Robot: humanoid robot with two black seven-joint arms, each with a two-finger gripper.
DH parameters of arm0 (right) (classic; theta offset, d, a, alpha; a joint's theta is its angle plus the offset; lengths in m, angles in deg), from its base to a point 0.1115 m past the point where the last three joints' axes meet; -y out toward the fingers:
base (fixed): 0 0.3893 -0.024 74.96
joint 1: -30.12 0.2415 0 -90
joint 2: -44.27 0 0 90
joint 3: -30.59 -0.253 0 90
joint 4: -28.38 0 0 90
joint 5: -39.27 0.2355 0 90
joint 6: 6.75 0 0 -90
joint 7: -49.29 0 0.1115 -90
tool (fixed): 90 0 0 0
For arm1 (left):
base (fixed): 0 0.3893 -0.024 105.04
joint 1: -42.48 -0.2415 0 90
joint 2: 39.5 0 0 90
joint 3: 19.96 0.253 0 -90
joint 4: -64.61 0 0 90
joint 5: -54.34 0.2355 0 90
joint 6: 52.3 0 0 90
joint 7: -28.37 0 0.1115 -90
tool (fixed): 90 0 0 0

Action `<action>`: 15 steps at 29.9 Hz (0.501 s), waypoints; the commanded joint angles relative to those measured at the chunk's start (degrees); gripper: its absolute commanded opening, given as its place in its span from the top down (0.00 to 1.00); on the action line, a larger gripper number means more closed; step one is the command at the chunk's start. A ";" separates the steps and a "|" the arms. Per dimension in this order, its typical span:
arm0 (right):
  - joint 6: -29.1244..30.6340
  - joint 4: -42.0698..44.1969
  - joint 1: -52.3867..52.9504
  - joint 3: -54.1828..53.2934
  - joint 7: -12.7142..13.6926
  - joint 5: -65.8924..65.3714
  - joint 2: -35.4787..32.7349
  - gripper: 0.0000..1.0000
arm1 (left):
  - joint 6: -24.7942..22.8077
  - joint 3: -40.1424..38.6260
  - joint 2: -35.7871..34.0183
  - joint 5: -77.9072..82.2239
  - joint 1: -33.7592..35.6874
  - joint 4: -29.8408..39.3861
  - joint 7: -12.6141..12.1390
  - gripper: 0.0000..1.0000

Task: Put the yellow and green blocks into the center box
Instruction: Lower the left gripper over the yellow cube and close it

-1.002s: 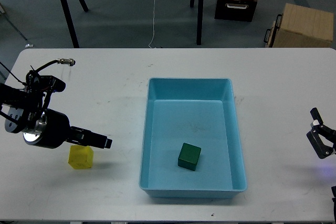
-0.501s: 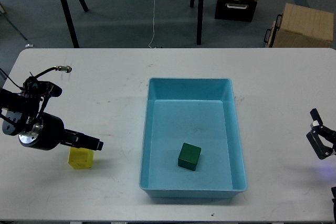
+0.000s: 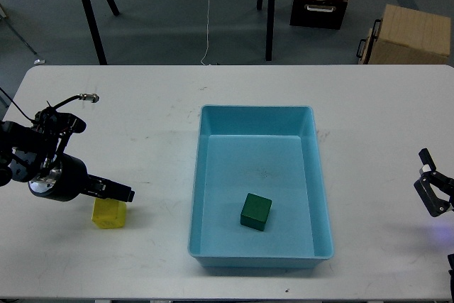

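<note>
My left gripper [image 3: 122, 194] has pulled back toward the left edge of the table [image 3: 142, 118] since a second ago: its dark tip then reached out past the right side of the yellow block [image 3: 110, 213], and now it stops just above the block's upper right corner, with the round wrist housing sitting lower and further left than before. From this angle the fingers show only as one dark bar pointing right, so I cannot tell whether they are spread or pressed together, and I cannot tell whether the tip is touching the block or only hanging over it. The yellow block itself has stayed where it was, on the white table near the front left, well apart from the blue box [image 3: 255, 127] in the middle. The green block [image 3: 256, 211] lies inside that box, on its floor toward the near end and clear of the box walls, exactly as in the earlier frames. My right gripper [image 3: 434, 185] sits at the far right edge of the table, unchanged from a second ago; two short prongs stand apart with a visible gap between them and nothing in that gap. Beyond the table, a wooden cabinet [image 3: 410, 33] stands on the grey floor at the upper right.
</note>
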 commanded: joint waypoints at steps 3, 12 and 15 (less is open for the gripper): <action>0.00 0.00 0.00 0.00 0.01 0.00 -0.01 0.00 | 0.00 0.07 0.03 1.88 -1.31 -0.07 0.08 0.00; 0.00 -0.09 -0.09 0.00 0.01 0.00 -0.01 0.00 | 0.49 -0.02 -2.08 3.12 -1.84 3.80 0.00 0.00; 0.00 -0.09 -0.09 0.00 0.01 0.00 -0.01 0.00 | 0.58 -0.02 -2.17 3.20 -1.93 4.33 0.00 0.01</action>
